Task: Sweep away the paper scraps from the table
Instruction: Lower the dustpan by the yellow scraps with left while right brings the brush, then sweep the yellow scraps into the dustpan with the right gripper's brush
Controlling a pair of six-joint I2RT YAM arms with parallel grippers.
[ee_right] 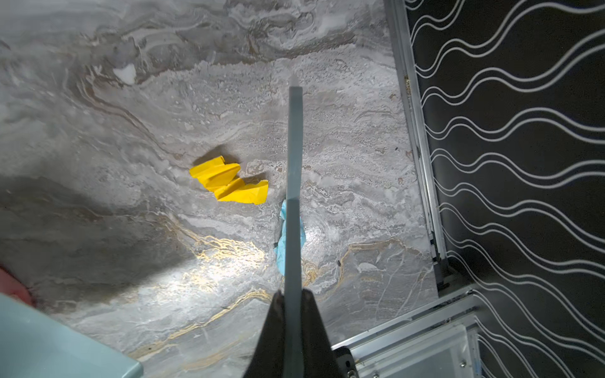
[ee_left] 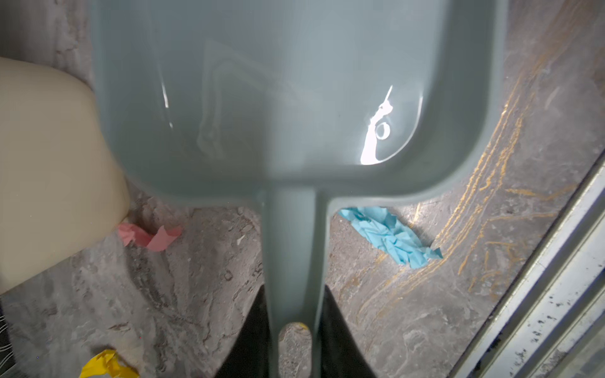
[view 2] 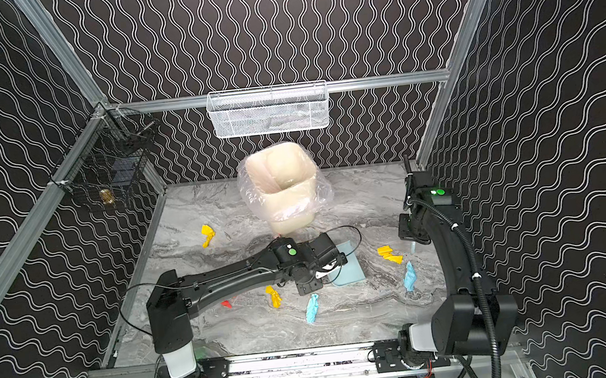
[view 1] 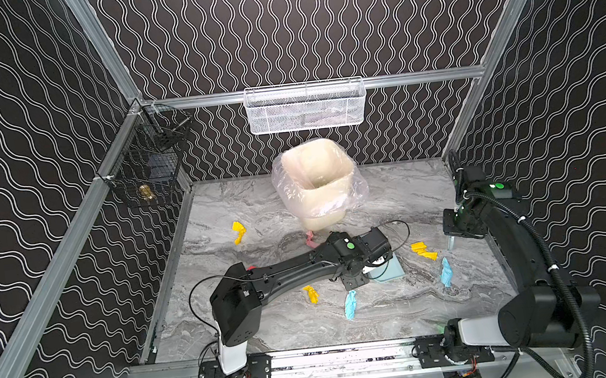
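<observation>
My left gripper (ee_left: pixel 294 288) is shut on the handle of a pale blue dustpan (ee_left: pixel 278 98), which is held above the marble table (view 1: pixel 383 312) in front of the bin; in a top view the dustpan (view 1: pixel 388 271) sticks out from under the wrist. At the right, my right gripper (ee_right: pixel 292 293) is shut on a thin pale blue brush (ee_right: pixel 293 163) held above the table, its bristles hidden. Paper scraps lie scattered: yellow (view 1: pixel 239 232), pink (view 1: pixel 310 239), red (view 2: pixel 226 304), yellow (view 1: pixel 311 294), blue (view 1: pixel 351 305), yellow (view 1: pixel 424 251) and blue (view 1: pixel 445 272) below the brush.
A cream bin (view 1: pixel 318 180) lined with clear plastic stands at the back middle, close to the pink scrap (ee_left: pixel 149 237). A white mesh basket (view 1: pixel 306 107) hangs on the back wall and a black wire basket (view 1: pixel 153 163) on the left rail.
</observation>
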